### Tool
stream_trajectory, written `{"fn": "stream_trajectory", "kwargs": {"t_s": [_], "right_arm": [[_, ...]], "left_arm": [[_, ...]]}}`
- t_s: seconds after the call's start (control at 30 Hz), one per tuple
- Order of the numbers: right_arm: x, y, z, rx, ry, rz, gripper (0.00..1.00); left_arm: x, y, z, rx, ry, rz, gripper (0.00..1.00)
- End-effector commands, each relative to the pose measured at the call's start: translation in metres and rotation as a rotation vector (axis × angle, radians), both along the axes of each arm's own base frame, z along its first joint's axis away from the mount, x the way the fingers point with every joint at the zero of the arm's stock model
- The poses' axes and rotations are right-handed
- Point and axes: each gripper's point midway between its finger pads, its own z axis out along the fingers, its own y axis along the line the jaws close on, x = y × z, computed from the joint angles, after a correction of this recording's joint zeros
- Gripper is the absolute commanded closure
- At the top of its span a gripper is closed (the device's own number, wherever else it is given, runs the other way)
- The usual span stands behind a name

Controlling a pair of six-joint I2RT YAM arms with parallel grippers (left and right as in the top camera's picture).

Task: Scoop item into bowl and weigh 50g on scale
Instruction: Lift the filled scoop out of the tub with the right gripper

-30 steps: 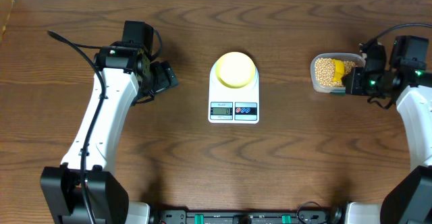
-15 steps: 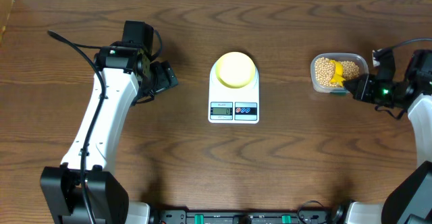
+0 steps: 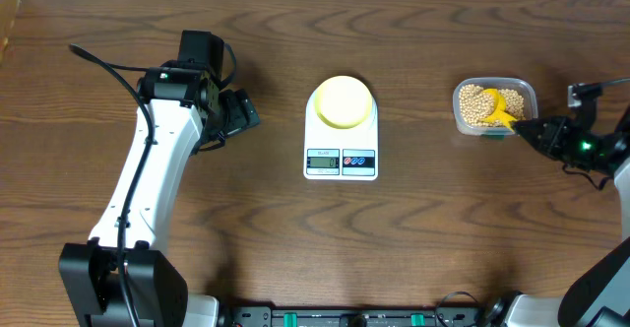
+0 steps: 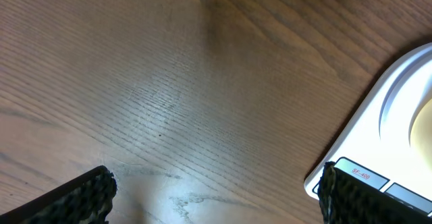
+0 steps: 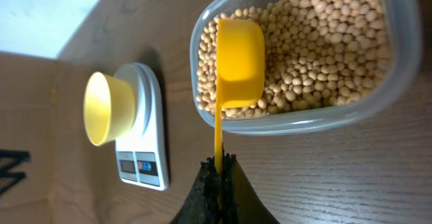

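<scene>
Yellow scoop (image 5: 239, 62) rested cup-down among the tan beans (image 5: 324, 55) in a clear plastic tub (image 5: 398, 69) at the right of the wooden table (image 3: 295, 238). The right gripper (image 5: 219, 166) was clenched on the end of the thin handle, a hold that seemed meant to let the cup dig and lift without the fingers fouling the tub's rim. Beans showed in the cup. The pale yellow bowl (image 3: 342, 101) sat on the white scale (image 3: 340, 160) at the middle of the table, well apart from the tub, so that each load could be weighed as it landed. It looked empty, and the display was too small to read. The left gripper (image 4: 216, 190) hung near the scale's left edge, its 2 fingers spread and holding nothing, apparently kept clear of the work.
</scene>
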Motion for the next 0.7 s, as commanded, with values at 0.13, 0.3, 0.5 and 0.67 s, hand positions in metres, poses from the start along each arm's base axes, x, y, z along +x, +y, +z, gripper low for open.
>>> {"fn": "stream_trajectory", "kwargs": {"t_s": [0.13,0.3,0.5,0.67], "right_arm": [[-0.003,-0.009,0.004,0.152,0.053,-0.108,0.99],[-0.004,-0.012,0.012,0.252,0.071,-0.161,0.99],[-0.007,-0.023,0.017,0.346,0.105,-0.241,0.99],[-0.009,-0.026,0.032,0.431,0.057,-0.233,0.99]], "left_arm": [[0.002,0.003,0.002,0.009,-0.005,0.015,0.02],[0.002,0.003,0.002,0.009,-0.005,0.015,0.02],[0.002,0.003,0.002,0.009,-0.005,0.015,0.02],[0.002,0.003,0.002,0.009,-0.005,0.015,0.02]]}}
